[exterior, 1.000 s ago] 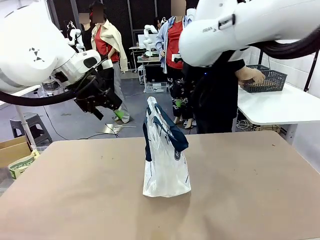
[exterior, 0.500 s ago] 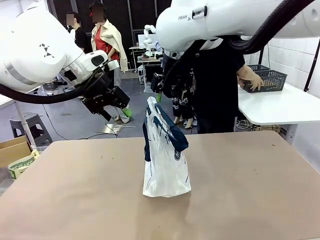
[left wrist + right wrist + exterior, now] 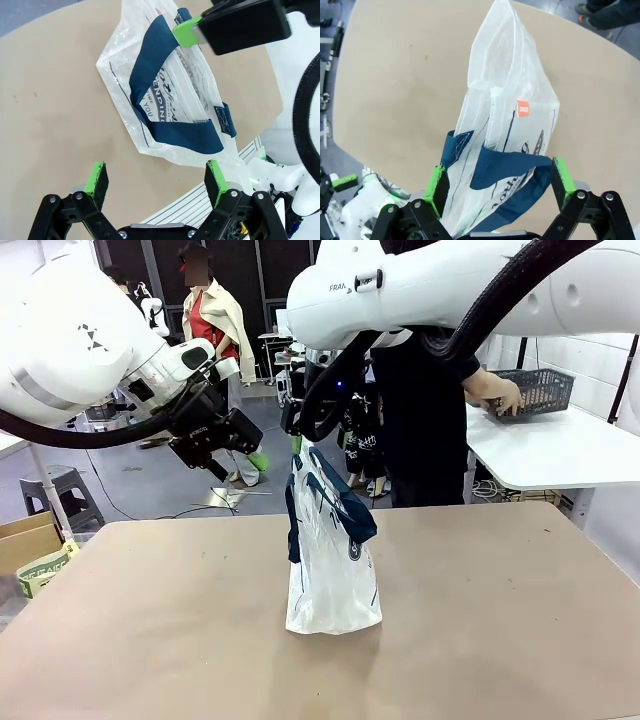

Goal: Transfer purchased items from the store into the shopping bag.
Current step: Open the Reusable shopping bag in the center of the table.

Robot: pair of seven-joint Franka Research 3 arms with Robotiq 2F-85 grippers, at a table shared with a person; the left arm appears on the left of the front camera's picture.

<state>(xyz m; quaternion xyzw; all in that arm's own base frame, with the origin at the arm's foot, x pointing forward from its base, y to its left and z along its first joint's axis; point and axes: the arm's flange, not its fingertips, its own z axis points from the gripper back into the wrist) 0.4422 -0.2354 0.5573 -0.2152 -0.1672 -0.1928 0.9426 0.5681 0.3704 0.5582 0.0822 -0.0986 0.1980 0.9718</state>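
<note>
bag point(image 3: 330, 550) upright, looks empty | basket point(image 3: 545, 390) on side table point(image 3: 560, 455) by person point(image 3: 430, 420) | right claw point(image 3: 498, 172) wide open astride handles point(image 3: 512, 162) | left claw point(image 3: 155, 170) wide open, empty | transfer not begun

Crinkly translucent plastic shopping bag point(image 3: 333, 575), matt tabletop point(image 3: 500, 620).

One shopping bag point(image 3: 330, 560) with two navy strap handles point(image 3: 184, 137). Two grippers: left gripper point(image 3: 155, 175), right gripper point(image 3: 500, 182); two green pads point(image 3: 97, 177) per gripper. One dark mesh basket point(image 3: 547, 390). One person's hand point(image 3: 496, 392). Two tables: brown table point(image 3: 500, 630), white table point(image 3: 560, 452).
</note>
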